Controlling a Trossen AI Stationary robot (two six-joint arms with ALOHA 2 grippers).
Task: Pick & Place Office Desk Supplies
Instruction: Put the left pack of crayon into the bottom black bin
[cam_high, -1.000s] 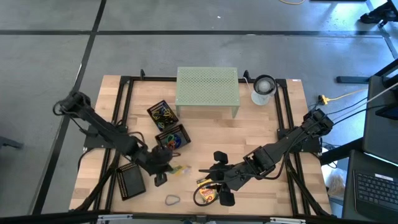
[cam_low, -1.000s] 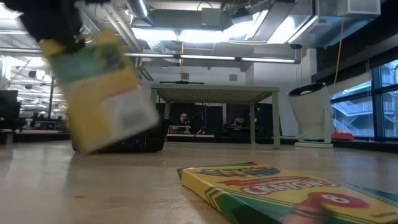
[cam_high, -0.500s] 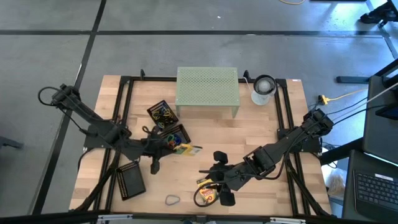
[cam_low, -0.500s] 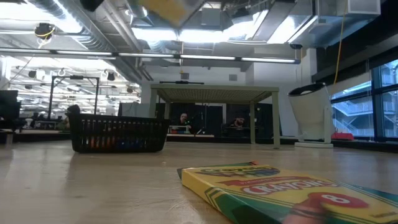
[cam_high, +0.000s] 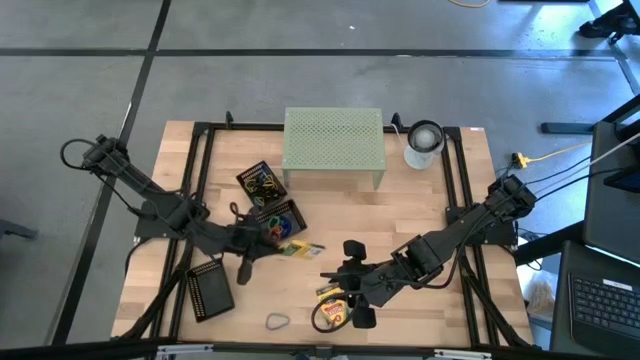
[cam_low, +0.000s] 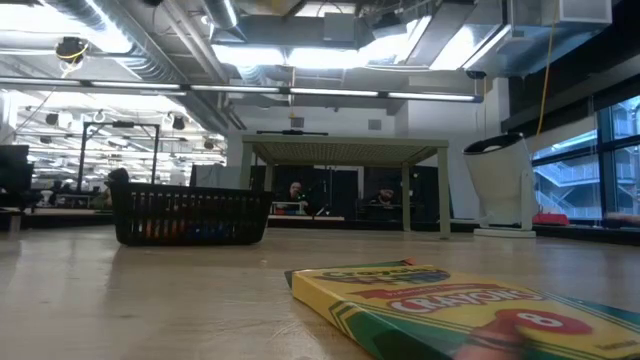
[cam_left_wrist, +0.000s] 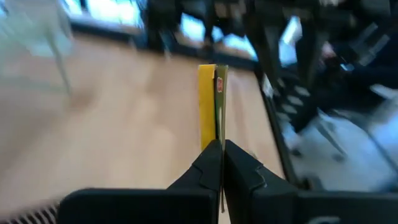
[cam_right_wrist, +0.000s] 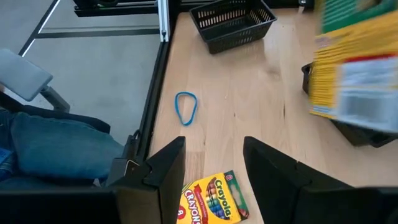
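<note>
My left gripper (cam_high: 272, 240) hangs above the table's middle, next to a black mesh tray (cam_high: 278, 220), and is shut on a yellow-green crayon box (cam_high: 303, 247). The left wrist view shows that box edge-on (cam_left_wrist: 213, 99); in the right wrist view it is a blur in the air (cam_right_wrist: 357, 71). My right gripper (cam_high: 338, 290) is open near the table's near edge. Its fingers are high above the second crayon box (cam_right_wrist: 209, 198), which lies flat on the table (cam_low: 450, 300). A blue rubber-band loop (cam_right_wrist: 186, 106) lies on the wood beyond it. My left gripper pinches the crayon box between its two fingers (cam_left_wrist: 239, 168), which lie flat on the box's two broad faces at its near end (cam_left_wrist: 216, 138). The box is lifted clear of the table and points straight out past the fingertips.
A second mesh tray with bands (cam_high: 258, 180) sits farther back, and a third (cam_high: 210, 292) is near the left front corner. The pale green riser (cam_high: 334, 145) and a white-grey cylinder (cam_high: 424, 143) stand at the far edge. Black frame rails run along both sides.
My left gripper has risen from just above the table with the crayon box, which has left the low view through the top. It has also moved toward the far edge, closer to the mesh tray with bands. The right arm has kept still.
</note>
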